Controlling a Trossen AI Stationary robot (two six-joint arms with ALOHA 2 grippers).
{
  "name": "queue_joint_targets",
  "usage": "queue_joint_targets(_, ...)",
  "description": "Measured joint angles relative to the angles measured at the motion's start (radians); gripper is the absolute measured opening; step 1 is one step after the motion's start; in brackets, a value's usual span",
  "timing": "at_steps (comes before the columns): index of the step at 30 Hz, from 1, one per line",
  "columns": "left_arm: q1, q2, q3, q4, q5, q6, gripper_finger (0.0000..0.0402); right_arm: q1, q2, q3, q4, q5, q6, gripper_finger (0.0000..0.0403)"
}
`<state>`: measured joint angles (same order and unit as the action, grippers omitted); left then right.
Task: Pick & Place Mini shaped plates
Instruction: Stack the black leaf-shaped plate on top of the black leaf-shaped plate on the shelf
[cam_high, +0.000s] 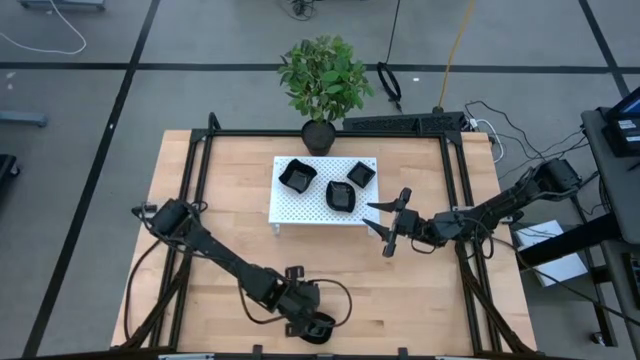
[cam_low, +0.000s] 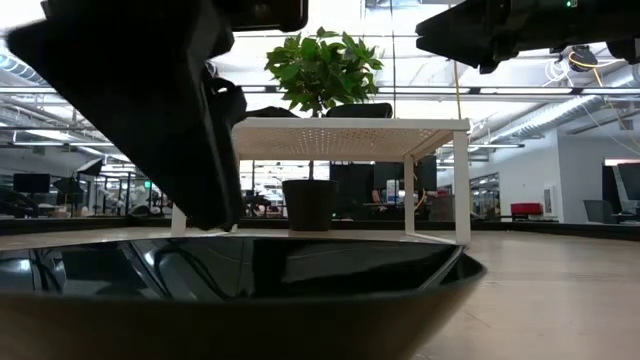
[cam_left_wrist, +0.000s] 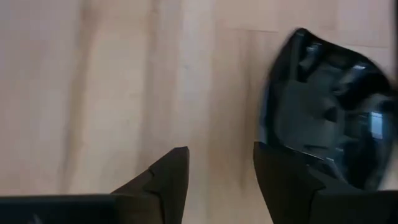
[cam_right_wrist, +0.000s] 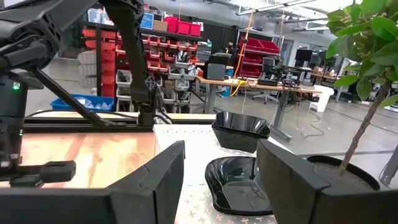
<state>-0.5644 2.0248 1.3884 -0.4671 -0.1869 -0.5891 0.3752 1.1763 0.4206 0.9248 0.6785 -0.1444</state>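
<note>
Three mini shaped plates, glossy black (cam_high: 296, 176) (cam_high: 341, 197) (cam_high: 361, 174), lie on the white perforated platform (cam_high: 285, 210) at the table's middle. Another black plate (cam_left_wrist: 329, 124) (cam_low: 240, 290) rests on the wood at the near edge. My left gripper (cam_left_wrist: 221, 152) (cam_high: 316, 326) hangs open over the bare wood right beside this plate, pointing steeply down. My right gripper (cam_high: 386, 222) (cam_right_wrist: 221, 146) stands open and about level, just off the platform's right end, facing the plates there. My left gripper has one finger (cam_left_wrist: 286, 180) standing at the near-edge plate's rim (cam_left_wrist: 273, 134), with only bare wood between its two fingers. Whether that finger touches the rim, I cannot tell.
A potted plant (cam_high: 322, 85) stands at the far edge behind the platform. Black frame rails (cam_high: 205, 150) run along the table's sides. Bare wood lies left of the platform and between it and the near edge.
</note>
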Motion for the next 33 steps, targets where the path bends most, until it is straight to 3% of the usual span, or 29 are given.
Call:
queue_joint_targets(8, 0.000, -0.001, 0.000, 0.030, 0.110, 0.004, 0.0176, 0.000, 0.000, 0.000, -0.002, 0.000, -0.007, 0.0188)
queue_joint_targets(18, 0.007, 0.051, 0.000, 0.080, 0.112, 0.008, 0.0155, 0.000, 0.000, 0.000, -0.003, -0.001, 0.005, 0.0184)
queue_joint_targets(23, 0.010, 0.051, 0.000, 0.081, 0.118, 0.029, 0.0110, 0.000, 0.000, 0.000, -0.003, 0.000, 0.003, 0.0184)
queue_joint_targets(29, 0.021, 0.050, 0.001, 0.089, 0.196, 0.036, 0.0016, 0.000, 0.000, 0.000, -0.010, 0.000, 0.002, 0.0183)
queue_joint_targets(33, 0.024, 0.050, 0.001, 0.132, 0.209, 0.048, 0.0007, 0.000, 0.000, 0.000, -0.036, 0.000, 0.002, 0.0181)
